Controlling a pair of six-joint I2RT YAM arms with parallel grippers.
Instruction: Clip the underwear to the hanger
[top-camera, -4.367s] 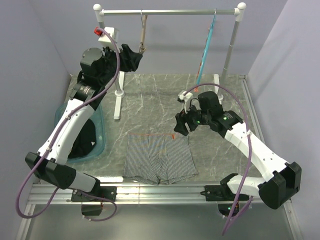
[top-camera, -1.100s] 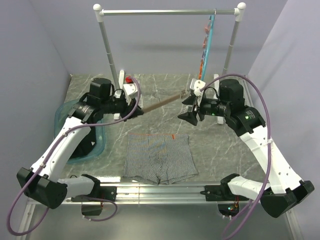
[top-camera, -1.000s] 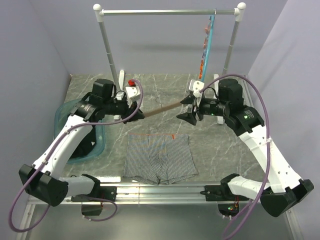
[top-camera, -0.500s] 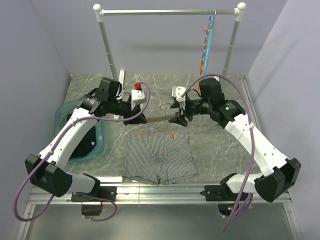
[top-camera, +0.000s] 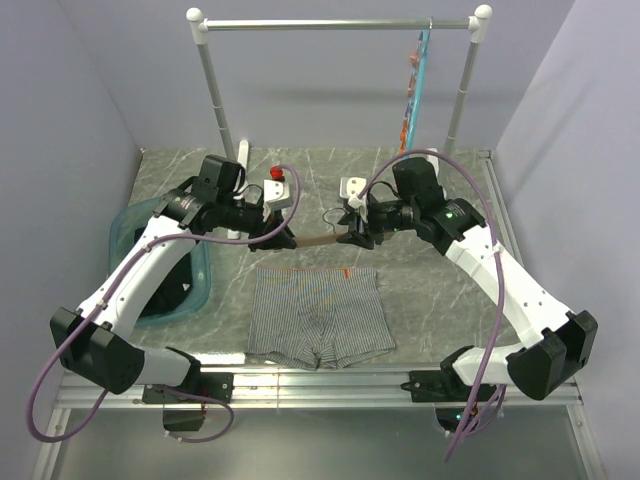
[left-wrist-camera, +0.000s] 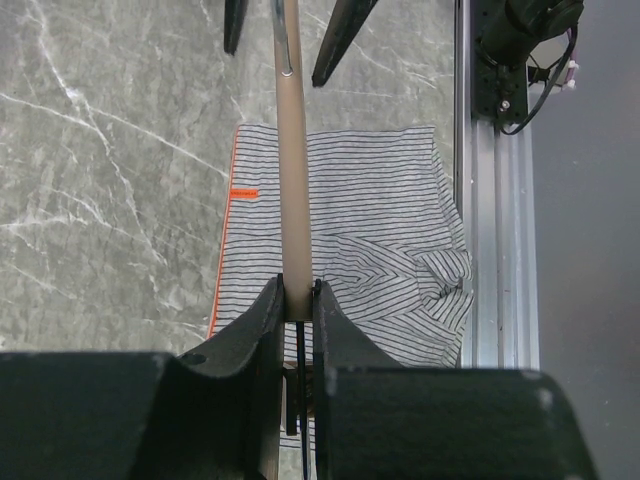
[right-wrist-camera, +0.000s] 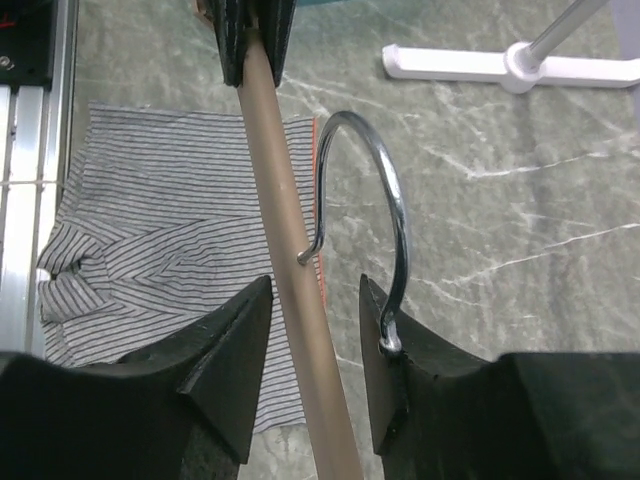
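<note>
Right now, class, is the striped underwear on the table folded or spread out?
Spread out: the underwear lies flat on the table, with its waistband and both short legs in full view.

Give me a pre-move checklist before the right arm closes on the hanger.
1. Left gripper shut on one end of the hanger: ok.
2. Right gripper open, with the bar between its fingers: ok.
3. Hook clear of the right fingers: cannot tell. In the right wrist view its tip overlaps one finger.
4. Underwear flat on the table, waistband towards the hanger: ok.
5. Bar above the waistband: ok in both wrist views; its height cannot be told.
6. Clips, open or shut: cannot tell, none shows clearly.
</note>
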